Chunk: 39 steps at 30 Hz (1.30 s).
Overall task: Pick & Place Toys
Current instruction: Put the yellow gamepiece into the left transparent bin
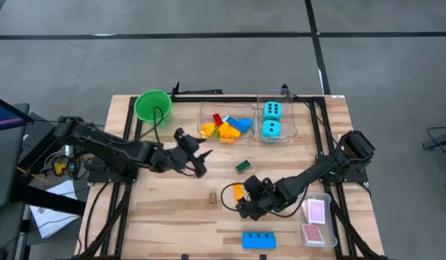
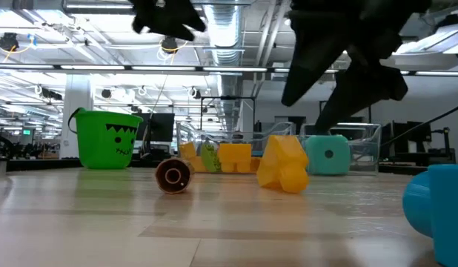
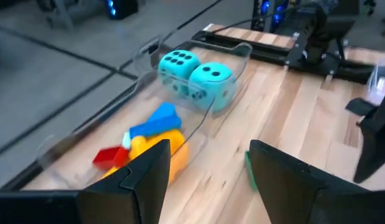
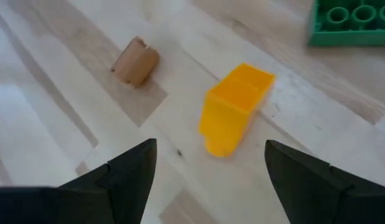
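Observation:
An orange block (image 4: pixel 233 106) lies on the table (image 1: pixel 172 217), between and beyond the open fingers of my right gripper (image 4: pixel 210 152), which hovers just above it (image 1: pixel 246 202) without touching. A green block (image 1: pixel 243 166) lies a little farther back. A blue block (image 1: pixel 258 240) rests near the front edge. My left gripper (image 1: pixel 201 160) hangs open and empty above the table's middle (image 3: pixel 208 152), facing a clear tub (image 1: pixel 246 107) of several coloured blocks (image 3: pixel 149 140) and a second tub with two cyan dice (image 3: pixel 195 78).
A green bucket (image 1: pixel 152 106) stands at the far left. A small hollow brown cylinder (image 1: pixel 213 196) lies left of the orange block. A clear tub with pink-and-white cards (image 1: pixel 317 220) sits at the front right. Bare wood lies along the near left.

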### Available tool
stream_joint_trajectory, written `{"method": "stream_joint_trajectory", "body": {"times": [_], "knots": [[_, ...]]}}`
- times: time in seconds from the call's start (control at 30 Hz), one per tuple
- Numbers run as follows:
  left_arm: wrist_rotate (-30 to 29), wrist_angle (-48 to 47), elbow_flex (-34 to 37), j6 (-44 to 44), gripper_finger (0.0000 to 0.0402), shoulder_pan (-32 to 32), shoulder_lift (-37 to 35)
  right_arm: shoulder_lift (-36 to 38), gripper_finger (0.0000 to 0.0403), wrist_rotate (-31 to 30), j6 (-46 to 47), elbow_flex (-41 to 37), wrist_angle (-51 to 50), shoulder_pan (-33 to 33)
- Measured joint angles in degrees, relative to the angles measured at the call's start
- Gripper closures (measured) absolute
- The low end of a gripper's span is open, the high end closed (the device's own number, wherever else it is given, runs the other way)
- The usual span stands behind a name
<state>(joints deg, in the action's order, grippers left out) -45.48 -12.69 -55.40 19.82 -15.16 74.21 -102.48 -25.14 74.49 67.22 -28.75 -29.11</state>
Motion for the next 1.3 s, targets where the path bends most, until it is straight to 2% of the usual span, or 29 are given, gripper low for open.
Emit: {"method": "stream_joint_trajectory", "body": {"times": [0.1, 0.5, 0.8, 0.97, 1.03, 1.3], "knots": [[0.31, -4.80, 0.43, 4.60, 0.0188, -0.73, -3.09, 0.01, 0.0115, 0.09, 1.14, 0.22, -0.49, 0.84], [0.38, 0.01, 8.29, 4.93, 0.0188, -1.70, -12.63, 0.00, 0.0115, 4.34, 0.24, 0.28, -0.37, 5.70], [0.42, 0.50, 8.55, 4.93, 0.0188, -1.70, -13.13, -0.57, 0.0115, 4.54, -0.36, 0.28, 0.64, 6.06], [0.44, 0.65, 8.55, 4.93, 0.0188, -1.83, -13.09, -6.33, 0.0115, 7.69, -1.46, 2.51, 2.50, 6.21], [0.55, 0.95, 8.59, 4.93, 0.0188, -1.83, -13.09, -8.30, 0.0115, 8.36, -2.00, 4.17, -2.08, 6.78], [1.19, 0.88, 8.59, 4.93, 0.0188, -1.86, -12.98, -13.25, 0.0115, 8.97, -5.68, 9.37, -2.98, 7.67]]}}
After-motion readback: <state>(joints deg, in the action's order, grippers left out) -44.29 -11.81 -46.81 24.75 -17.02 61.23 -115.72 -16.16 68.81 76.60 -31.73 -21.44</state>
